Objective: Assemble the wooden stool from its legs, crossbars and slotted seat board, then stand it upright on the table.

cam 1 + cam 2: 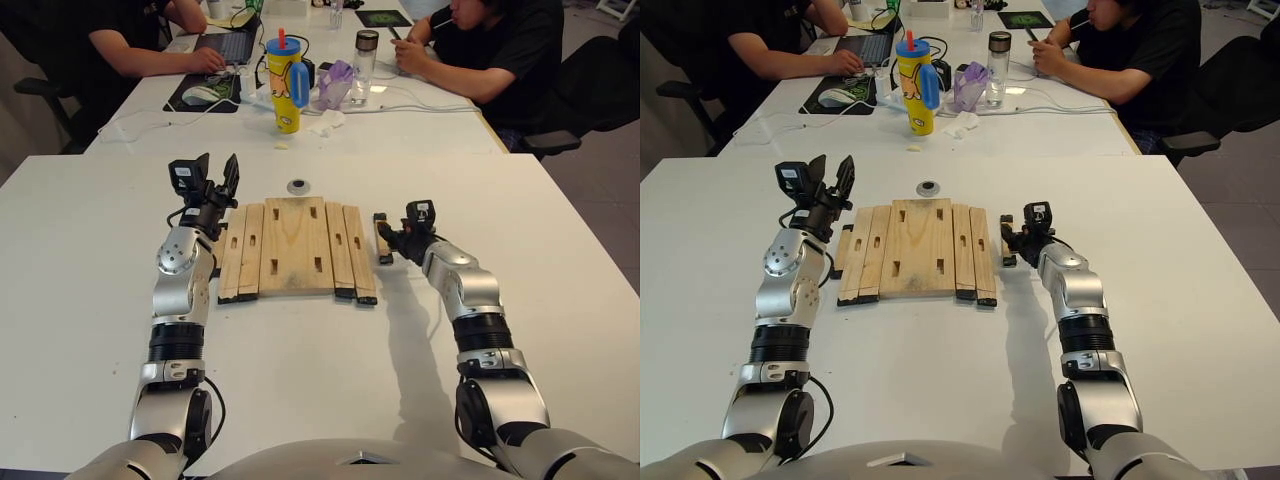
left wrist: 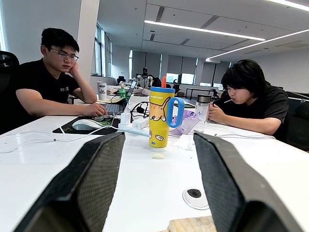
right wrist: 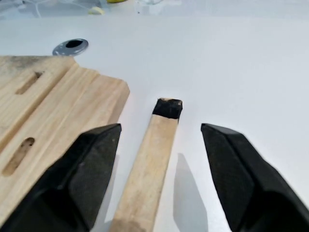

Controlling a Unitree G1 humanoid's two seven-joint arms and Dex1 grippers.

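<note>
White table (image 1: 90, 300) carries the slotted seat board (image 1: 295, 245) lying flat at its middle, with narrower slotted slats (image 1: 240, 250) close against both its sides. The left claw (image 1: 218, 166) hangs wide open and empty over the slats' far left corner. The right claw (image 3: 161, 129), also spread wide, straddles a thin crossbar (image 3: 149, 166) lying just right of the slats without gripping it.

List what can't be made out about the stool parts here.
- Right wrist view: the crossbar between the right gripper's open fingers runs off the frame edge, so its near end is unseen.
- Left wrist view: the seat board, beyond the left gripper, is cut off by the frame edge past one corner.
- Eye views: the right gripper covers the crossbar's middle.
</note>
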